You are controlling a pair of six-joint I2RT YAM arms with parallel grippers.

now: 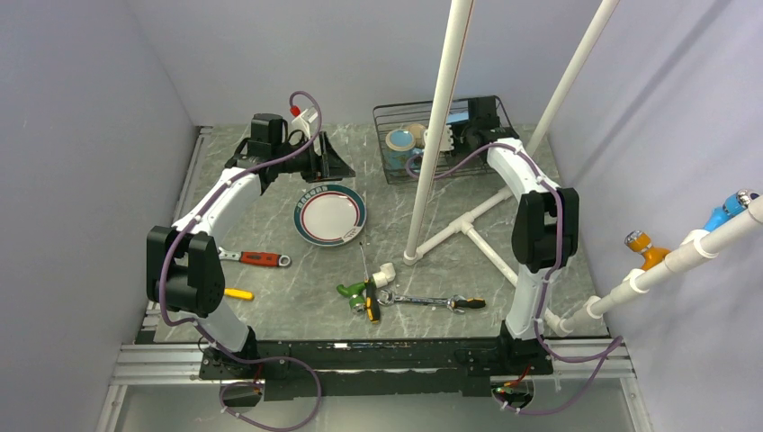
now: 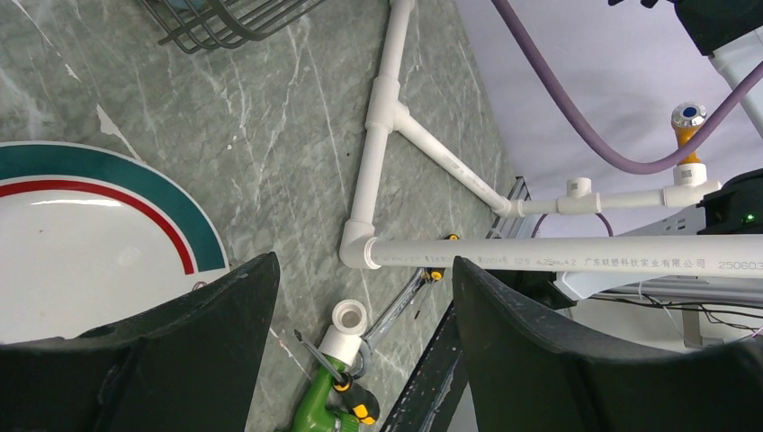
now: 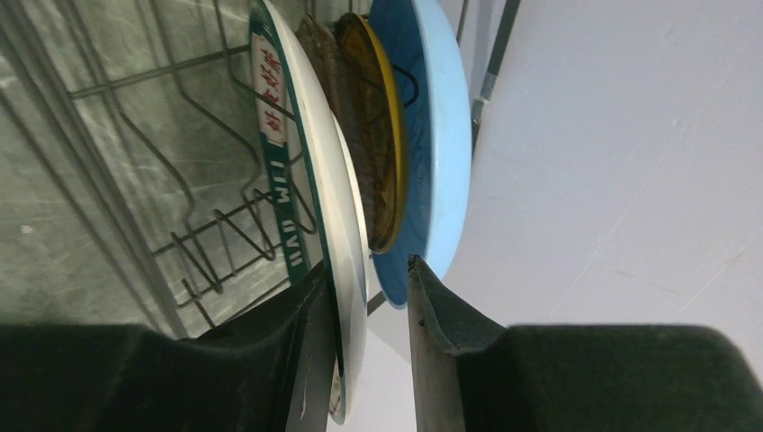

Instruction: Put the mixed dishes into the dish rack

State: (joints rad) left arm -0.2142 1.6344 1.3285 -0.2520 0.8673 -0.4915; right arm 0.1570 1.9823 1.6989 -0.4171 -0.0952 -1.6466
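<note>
At the bottom of the right wrist view, the right gripper (image 3: 367, 270) has its two black fingers a little way apart. The lower edge of a white plate with a green rim (image 3: 319, 180) stands between them. The plate lies close against the finger on the left of the frame. A clear strip of bare background separates it from the other finger, so the jaws are parted around the plate rather than pinching it. The plate stands on edge in the dish rack (image 3: 216, 238), whose black upright wires fill the left half of the frame. Just beyond it, toward the centre, stands a dark yellow-rimmed plate (image 3: 382, 135), and next to that a light-blue plate (image 3: 441, 135). All three are upright and side by side.

In the top view the rack sits at the upper middle of the frame on the grey marbled table (image 1: 270, 306). A teal mug (image 1: 400, 139) is in its left end, and the right gripper reaches into its right end. A white pipe frame (image 1: 441, 117) rises in front of the rack.

Left of the rack in that view, the left gripper (image 2: 364, 265) hangs above the table with its fingers wide apart and nothing between them. A second green-rimmed plate (image 1: 330, 214) lies flat on the table just below it in the frame. Lower down lie a red-handled wrench (image 1: 256, 258) and a black-and-yellow-handled screwdriver (image 1: 353, 290).
</note>
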